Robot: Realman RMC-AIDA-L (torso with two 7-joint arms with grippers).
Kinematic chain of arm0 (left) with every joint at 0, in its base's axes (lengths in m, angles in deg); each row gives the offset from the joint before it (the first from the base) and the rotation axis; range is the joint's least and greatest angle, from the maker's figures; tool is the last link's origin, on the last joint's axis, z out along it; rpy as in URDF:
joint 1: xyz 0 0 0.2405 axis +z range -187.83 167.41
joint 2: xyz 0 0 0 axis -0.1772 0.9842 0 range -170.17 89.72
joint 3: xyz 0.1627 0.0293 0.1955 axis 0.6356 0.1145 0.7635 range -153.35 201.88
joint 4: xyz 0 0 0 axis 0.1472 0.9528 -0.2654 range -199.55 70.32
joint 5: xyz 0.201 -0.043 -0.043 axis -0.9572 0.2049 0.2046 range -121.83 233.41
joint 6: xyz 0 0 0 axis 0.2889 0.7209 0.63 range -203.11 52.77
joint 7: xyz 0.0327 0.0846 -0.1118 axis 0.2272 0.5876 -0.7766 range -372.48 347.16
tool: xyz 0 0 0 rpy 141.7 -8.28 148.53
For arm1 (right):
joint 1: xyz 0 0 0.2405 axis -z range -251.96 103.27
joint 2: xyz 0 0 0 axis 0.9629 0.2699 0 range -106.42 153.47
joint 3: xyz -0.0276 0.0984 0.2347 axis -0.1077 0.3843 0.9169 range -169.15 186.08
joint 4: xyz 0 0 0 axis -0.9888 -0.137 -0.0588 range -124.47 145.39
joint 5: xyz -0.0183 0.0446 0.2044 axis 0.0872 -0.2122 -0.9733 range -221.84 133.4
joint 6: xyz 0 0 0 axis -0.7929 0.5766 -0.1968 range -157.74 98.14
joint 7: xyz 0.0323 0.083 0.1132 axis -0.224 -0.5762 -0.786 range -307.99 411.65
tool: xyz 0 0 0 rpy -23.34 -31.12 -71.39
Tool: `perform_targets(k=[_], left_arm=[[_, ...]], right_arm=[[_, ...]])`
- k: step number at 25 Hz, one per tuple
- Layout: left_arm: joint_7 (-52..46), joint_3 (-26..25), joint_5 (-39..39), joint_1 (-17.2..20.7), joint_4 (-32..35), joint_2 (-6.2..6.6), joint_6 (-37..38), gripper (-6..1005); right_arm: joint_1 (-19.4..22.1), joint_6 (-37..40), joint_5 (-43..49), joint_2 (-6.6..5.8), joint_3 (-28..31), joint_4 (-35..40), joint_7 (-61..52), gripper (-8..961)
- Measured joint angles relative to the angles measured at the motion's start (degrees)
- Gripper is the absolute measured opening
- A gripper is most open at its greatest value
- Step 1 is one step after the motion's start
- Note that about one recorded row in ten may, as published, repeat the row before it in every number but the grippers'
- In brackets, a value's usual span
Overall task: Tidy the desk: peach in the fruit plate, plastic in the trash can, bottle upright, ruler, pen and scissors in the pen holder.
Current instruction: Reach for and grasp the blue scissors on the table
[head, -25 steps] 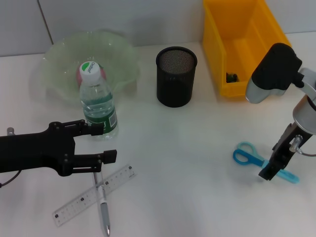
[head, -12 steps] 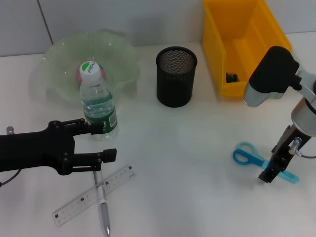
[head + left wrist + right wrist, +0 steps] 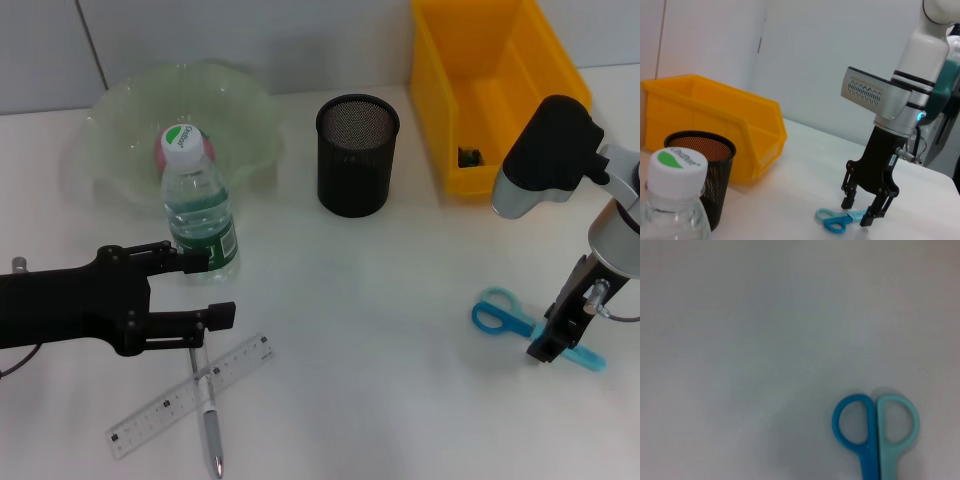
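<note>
Directly under right hand (image 3: 553, 338) — scissors (image 3: 505, 314), fingers spread astride

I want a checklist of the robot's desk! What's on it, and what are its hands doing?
Surface: white desk, no spills seen.
Job's things: clear plastic water bottle upright; pink peach in the green glass fruit plate; clear ruler lying across a silver pen; blue scissors flat on the desk; black mesh pen holder with nothing seen inside; yellow plastic bin with a small dark scrap.
Clutter: nothing seen.
Grippers: left gripper open beside the bottle; right gripper open, straddling the scissors.
Cables: thin wire by the right gripper.
Surroundings: pale wall.
</note>
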Motion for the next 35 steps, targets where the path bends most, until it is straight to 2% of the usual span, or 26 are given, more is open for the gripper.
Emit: perform_targets(k=[6,17,35], left_arm=[[0.0,-1.2,0.0,0.0,0.0,-0.06,0.9,816],[0.0,-1.4,0.0,0.0,0.0,-0.17,1.1,816],[0.0,-1.6,0.0,0.1,0.0,-0.12,1.7,816]], right_arm=[[0.0,0.0,0.0,0.0,0.1,0.0,0.0,401],[0.0,0.0,0.1,0.0,0.0,-0.1,0.0,312],[0.1,-0.1,0.2,-0.09,0.0,-0.2,0.1,307]])
